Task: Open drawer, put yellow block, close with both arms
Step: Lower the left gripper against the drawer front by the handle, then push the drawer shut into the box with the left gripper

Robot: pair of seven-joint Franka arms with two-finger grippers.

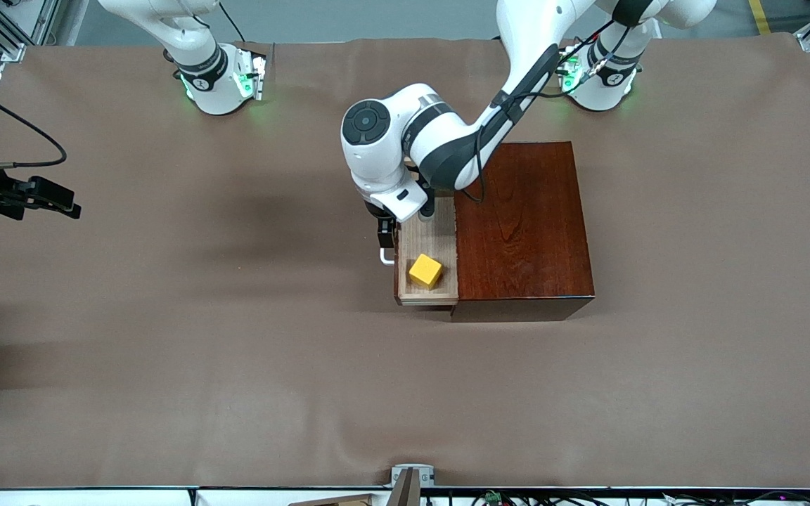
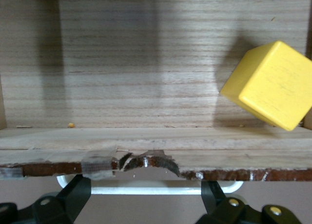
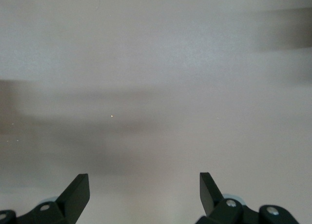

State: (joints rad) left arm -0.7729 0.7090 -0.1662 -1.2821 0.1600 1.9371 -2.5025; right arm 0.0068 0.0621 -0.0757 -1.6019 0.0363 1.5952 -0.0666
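No readable text, label, brand, number or sign anywhere in the three views.
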